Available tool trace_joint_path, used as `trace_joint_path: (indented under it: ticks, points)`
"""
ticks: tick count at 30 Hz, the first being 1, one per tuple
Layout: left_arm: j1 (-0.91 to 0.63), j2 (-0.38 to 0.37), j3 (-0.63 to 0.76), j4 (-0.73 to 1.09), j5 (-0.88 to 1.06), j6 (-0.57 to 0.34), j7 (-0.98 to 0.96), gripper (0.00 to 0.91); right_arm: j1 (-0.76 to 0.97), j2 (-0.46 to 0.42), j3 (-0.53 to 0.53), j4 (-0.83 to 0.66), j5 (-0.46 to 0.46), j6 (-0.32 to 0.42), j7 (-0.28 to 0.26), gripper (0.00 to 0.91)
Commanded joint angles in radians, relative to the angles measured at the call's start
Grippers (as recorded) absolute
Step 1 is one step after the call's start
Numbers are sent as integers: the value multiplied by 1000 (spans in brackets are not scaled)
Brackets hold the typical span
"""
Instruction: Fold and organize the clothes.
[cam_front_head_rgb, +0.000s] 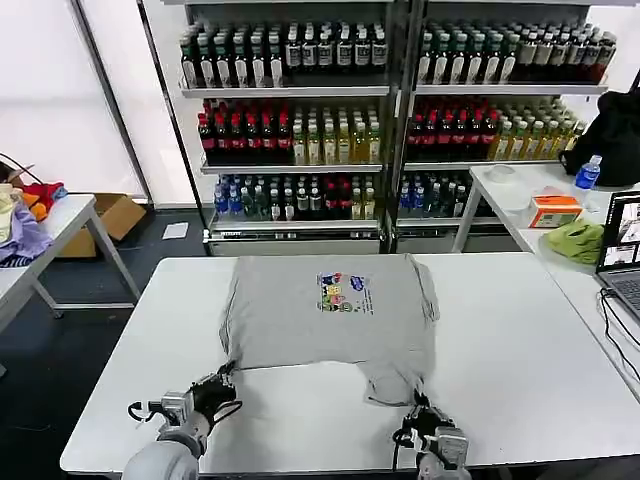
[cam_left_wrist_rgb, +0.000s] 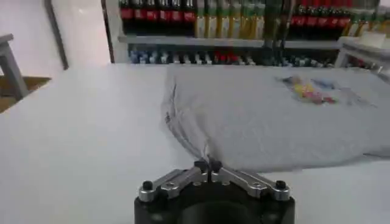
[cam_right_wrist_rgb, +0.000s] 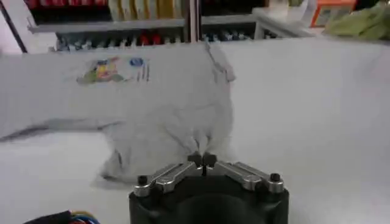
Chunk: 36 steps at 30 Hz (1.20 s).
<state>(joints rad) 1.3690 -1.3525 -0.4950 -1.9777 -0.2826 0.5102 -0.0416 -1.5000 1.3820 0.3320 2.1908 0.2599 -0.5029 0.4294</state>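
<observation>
**Both end effectors pinching the shirt's near edge**

I see the grey T-shirt (cam_front_head_rgb: 330, 315) spread on the white surface (cam_front_head_rgb: 520, 370). My left end effector (cam_left_wrist_rgb: 208, 165) grips its near-left corner; my right end effector (cam_right_wrist_rgb: 202, 160) is clamped on bunched near-right fabric.

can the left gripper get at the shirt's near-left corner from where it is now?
Likely yes: the left gripper already sits at the T-shirt's near-left corner, fingers closed on the fabric edge, with only bare table beside it.

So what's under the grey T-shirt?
The white table is under the T-shirt, showing on its left, right and near sides. Whatever else might lie beneath is covered by the cloth. Both grippers, left and right, pinch its near edge.
</observation>
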Motion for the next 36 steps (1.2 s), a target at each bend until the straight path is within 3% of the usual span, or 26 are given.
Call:
trace_joint_path:
  ticks: [1,12,24,36]
  points:
    - [-42,-2,-6,-25,-33,-100,-6,10,40,-6,35,38,-11,23,-17,0]
    - [-191,0,15,128,-57,-151,25,0,230,-43,41,-115,-7,83,-81,0]
    - [-400,-32,60,371,-70,-171,5,10,440,-53,11,-328,2,91,-105,0]
    - [-509,-29,65,500,-63,-173,0,0,643,-42,-21,-549,-26,91,-137,0]
